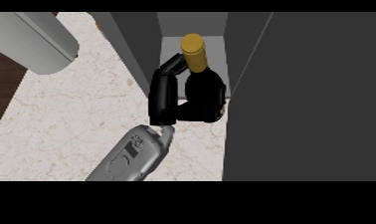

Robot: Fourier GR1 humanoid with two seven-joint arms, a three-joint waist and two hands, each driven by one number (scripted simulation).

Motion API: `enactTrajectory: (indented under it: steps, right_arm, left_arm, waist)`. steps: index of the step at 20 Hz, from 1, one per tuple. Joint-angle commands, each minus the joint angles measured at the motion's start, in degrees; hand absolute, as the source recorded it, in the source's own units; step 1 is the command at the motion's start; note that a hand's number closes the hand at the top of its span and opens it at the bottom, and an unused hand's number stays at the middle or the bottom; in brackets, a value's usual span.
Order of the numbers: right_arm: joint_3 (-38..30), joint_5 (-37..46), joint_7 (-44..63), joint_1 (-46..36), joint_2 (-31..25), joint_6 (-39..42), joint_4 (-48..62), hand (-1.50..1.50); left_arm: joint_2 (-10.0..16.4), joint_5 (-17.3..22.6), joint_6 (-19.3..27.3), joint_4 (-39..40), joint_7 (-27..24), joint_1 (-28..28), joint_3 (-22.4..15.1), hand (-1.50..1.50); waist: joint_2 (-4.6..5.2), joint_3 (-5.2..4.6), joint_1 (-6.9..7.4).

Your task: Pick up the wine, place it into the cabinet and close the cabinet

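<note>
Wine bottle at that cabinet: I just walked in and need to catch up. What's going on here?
The robot's left hand is curled round the dark wine bottle and holds it at the mouth of the open cabinet. The cabinet door stands open on the right. The hand has not let go of the bottle, and the door is not yet closed.

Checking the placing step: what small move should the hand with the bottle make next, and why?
Probably ease the left hand a little forward, carrying the bottle deeper into the cabinet: its lower part seems to sit at the shelf's front edge, the hand is curled round it, and the door stands open.
</note>
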Motion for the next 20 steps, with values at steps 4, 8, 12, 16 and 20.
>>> enactTrajectory:
  steps: [4, 8, 12, 16, 20]
  right_arm:
    - [0.1, -3.0, -0.3, 5.0, 1.1, 0.5, -8.2, -1.5]
    - [0.4, -3.1, 0.2, 3.2, 0.8, 0.5, -6.6, -1.5]
    - [-0.6, -3.8, -0.7, 4.4, 1.1, 0.4, -7.4, -1.5]
    - [-0.3, -2.6, -0.1, 2.4, 0.9, -0.1, -4.9, -1.5]
    - [2.3, -0.8, 4.8, 1.0, 1.0, -3.2, -8.7, -1.5]
  left_arm:
    - [0.0, -0.4, -3.1, 6.9, -5.2, -0.6, 3.1, 1.5]
    - [0.0, 3.7, 1.0, 10.9, -9.4, -4.0, 2.2, 1.5]
    - [0.0, 4.4, -3.7, 14.9, -11.8, -5.2, 8.0, 1.5]
    - [0.0, 4.7, -4.5, 15.3, -13.0, -4.5, 9.2, 1.5]
    - [0.9, 3.6, -3.4, 11.5, -7.4, -3.6, 7.5, 1.5]
  waist:
    - [-0.02, 0.02, 0.11]
    - [0.04, 0.01, -0.09]
    - [0.06, 0.01, -0.19]
    - [0.03, 0.01, 0.27]
    - [-0.15, 0.01, 0.55]
